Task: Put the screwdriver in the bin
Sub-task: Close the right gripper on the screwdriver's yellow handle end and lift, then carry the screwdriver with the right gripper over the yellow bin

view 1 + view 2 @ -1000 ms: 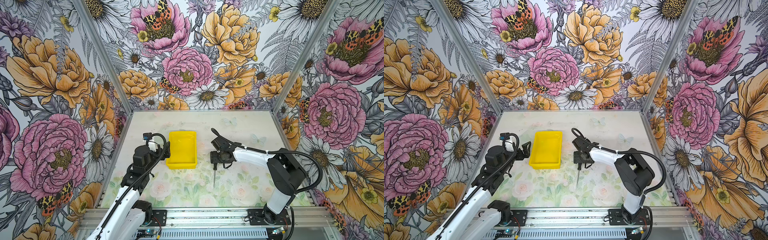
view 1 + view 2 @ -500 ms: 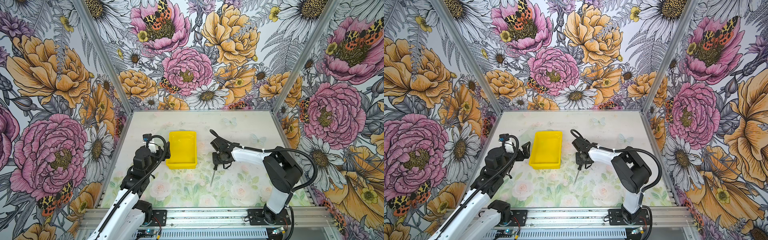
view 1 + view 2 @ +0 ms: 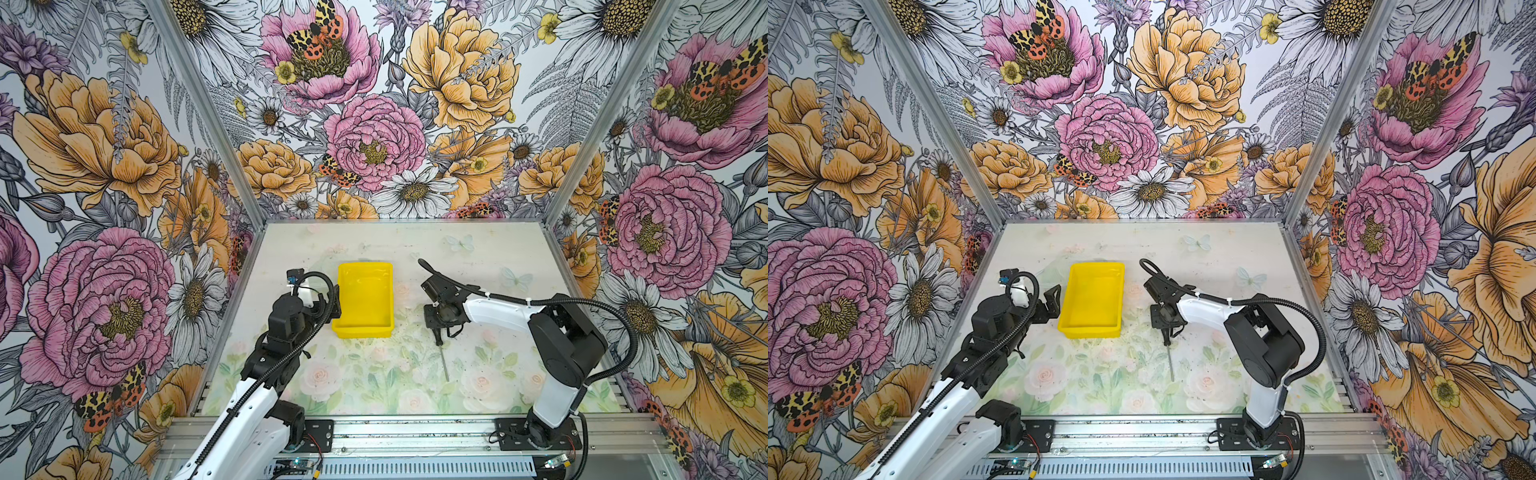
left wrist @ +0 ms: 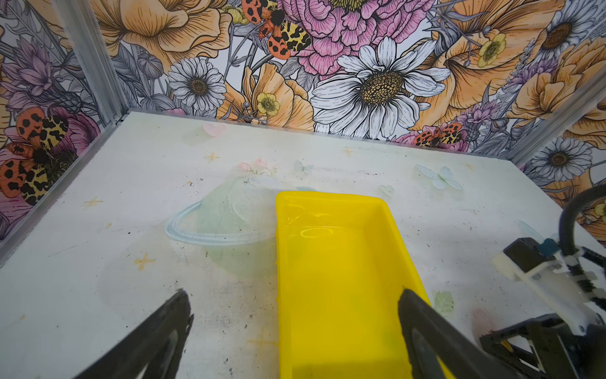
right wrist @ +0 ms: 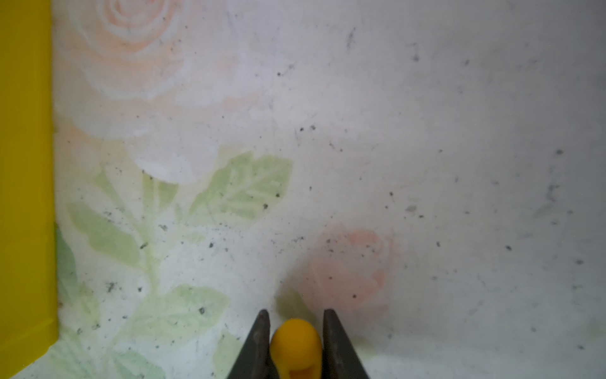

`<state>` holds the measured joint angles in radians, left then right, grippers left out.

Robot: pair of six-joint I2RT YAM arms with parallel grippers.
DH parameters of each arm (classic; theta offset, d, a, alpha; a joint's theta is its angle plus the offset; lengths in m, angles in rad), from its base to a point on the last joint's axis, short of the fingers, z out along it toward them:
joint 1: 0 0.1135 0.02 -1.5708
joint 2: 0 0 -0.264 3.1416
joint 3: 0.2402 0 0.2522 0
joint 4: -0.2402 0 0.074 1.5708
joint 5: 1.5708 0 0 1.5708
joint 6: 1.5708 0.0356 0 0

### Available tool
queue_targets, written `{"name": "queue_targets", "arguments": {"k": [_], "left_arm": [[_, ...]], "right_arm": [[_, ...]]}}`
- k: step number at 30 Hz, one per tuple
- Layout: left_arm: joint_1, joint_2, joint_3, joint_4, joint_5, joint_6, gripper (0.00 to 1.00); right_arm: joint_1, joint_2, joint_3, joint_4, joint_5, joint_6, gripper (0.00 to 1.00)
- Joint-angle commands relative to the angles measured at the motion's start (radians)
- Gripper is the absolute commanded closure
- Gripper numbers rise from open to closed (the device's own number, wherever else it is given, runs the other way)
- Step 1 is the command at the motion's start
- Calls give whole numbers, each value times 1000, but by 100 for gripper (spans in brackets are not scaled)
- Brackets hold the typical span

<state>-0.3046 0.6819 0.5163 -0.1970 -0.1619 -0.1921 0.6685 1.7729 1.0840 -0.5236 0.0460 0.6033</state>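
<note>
Right of centre in both top views, your right gripper [image 3: 438, 337] is holding the screwdriver [image 3: 444, 361], which hangs in the air right of the bin [image 3: 362, 331].

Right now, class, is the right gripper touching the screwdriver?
Touching. In the right wrist view the jaws of the right gripper press both sides of the screwdriver at its orange cap, with no gap.

Bare table [image 3: 409, 316] strip between bin [image 3: 361, 332] and right gripper [image 3: 438, 340], left gripper [image 3: 1048, 304] just beside bin's left wall
</note>
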Motion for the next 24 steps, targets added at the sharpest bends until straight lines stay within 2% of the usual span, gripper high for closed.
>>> {"name": "queue_targets", "arguments": {"k": [1, 18, 24], "left_arm": [[-11, -14, -9, -9, -25, 8, 1], [-28, -25, -9, -17, -39, 13, 1], [-39, -37, -10, -21, -86, 15, 1]], "right_arm": [[6, -74, 71, -1, -17, -7, 100], [40, -95, 369, -6, -61, -18, 100], [65, -86, 467, -16, -60, -37, 100]]}}
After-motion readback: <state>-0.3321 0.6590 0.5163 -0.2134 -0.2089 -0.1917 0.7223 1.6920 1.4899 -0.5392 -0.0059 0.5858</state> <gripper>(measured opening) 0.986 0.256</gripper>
